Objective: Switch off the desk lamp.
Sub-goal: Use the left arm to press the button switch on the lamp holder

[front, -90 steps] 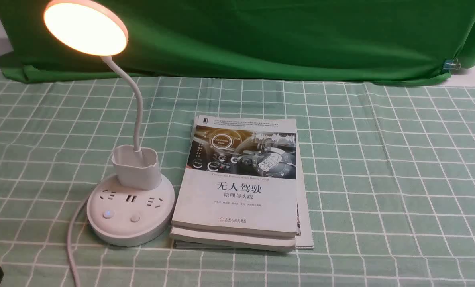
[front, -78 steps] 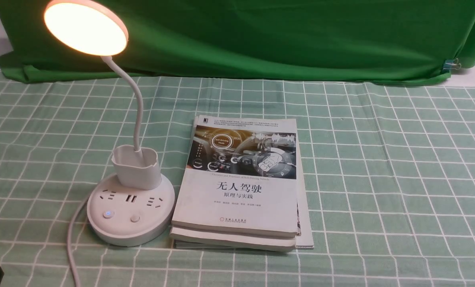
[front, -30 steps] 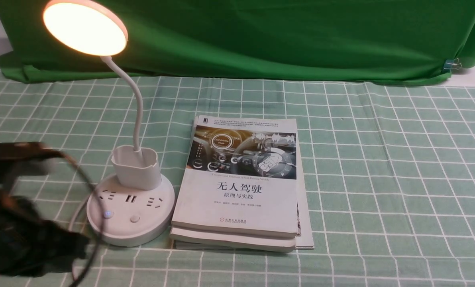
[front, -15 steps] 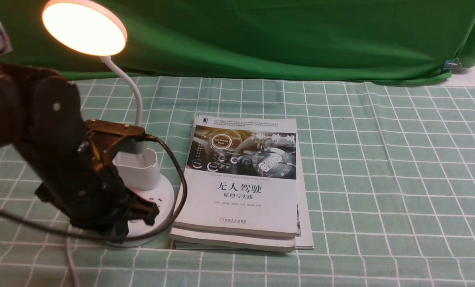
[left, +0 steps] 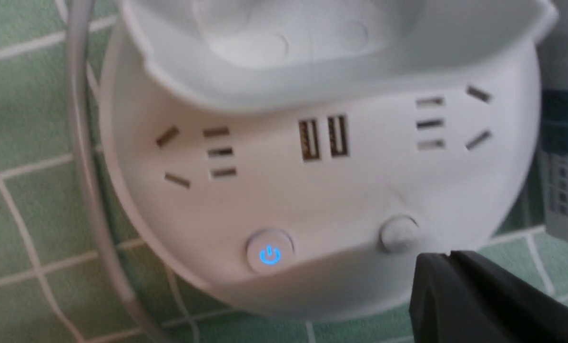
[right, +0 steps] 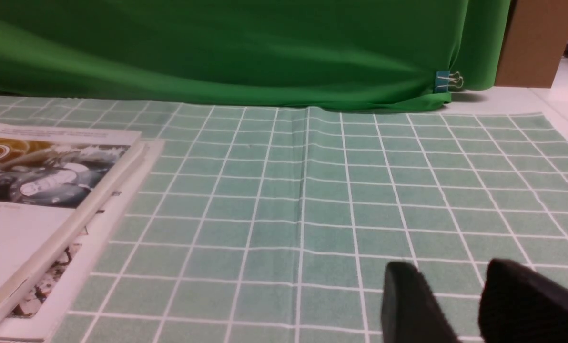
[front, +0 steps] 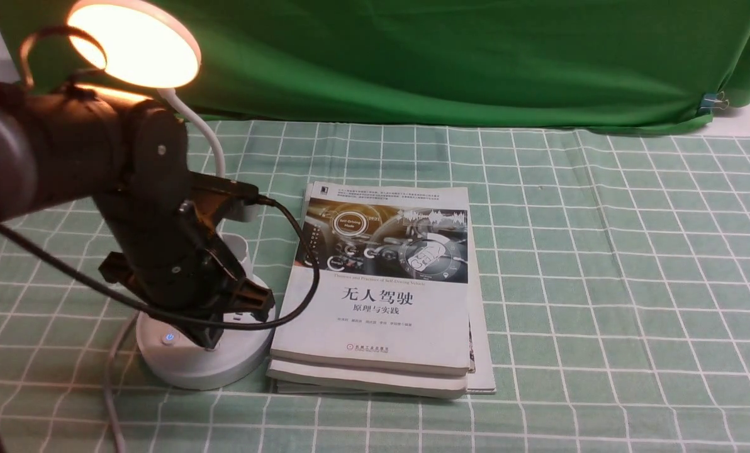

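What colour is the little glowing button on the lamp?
Blue; the power button shows best in the left wrist view.

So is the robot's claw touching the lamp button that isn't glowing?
Cannot tell. In the left wrist view the left gripper sits right beside the unlit button on the desk lamp, but neither gap nor contact shows plainly.
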Controlling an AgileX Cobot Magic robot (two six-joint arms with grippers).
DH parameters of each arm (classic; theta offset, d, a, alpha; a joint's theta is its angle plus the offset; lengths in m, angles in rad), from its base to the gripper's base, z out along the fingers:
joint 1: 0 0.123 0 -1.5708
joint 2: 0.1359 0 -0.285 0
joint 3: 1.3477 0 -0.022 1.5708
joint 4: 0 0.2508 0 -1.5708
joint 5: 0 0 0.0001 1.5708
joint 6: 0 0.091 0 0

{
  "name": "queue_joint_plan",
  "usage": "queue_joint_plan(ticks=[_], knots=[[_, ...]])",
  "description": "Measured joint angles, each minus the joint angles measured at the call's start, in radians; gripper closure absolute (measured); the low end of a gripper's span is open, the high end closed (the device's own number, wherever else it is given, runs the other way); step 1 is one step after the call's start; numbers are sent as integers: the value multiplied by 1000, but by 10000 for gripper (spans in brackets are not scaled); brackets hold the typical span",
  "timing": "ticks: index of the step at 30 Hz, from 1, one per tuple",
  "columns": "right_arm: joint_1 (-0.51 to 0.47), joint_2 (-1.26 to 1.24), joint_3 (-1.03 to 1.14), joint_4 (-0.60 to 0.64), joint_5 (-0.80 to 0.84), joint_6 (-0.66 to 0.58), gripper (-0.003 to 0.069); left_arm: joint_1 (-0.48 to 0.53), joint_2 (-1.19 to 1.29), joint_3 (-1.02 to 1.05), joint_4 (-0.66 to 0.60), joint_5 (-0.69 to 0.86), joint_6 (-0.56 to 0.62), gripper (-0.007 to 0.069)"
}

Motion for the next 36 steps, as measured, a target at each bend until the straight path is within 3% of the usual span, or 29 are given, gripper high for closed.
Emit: queue_joint_plan(ticks=[25, 36], knots=[[0, 0, 0, 0, 0, 0, 417, 15, 84, -22, 4, -2, 2, 620], [0, 0, 0, 0, 0, 0, 417, 16, -8, -11, -18, -21, 2, 620]])
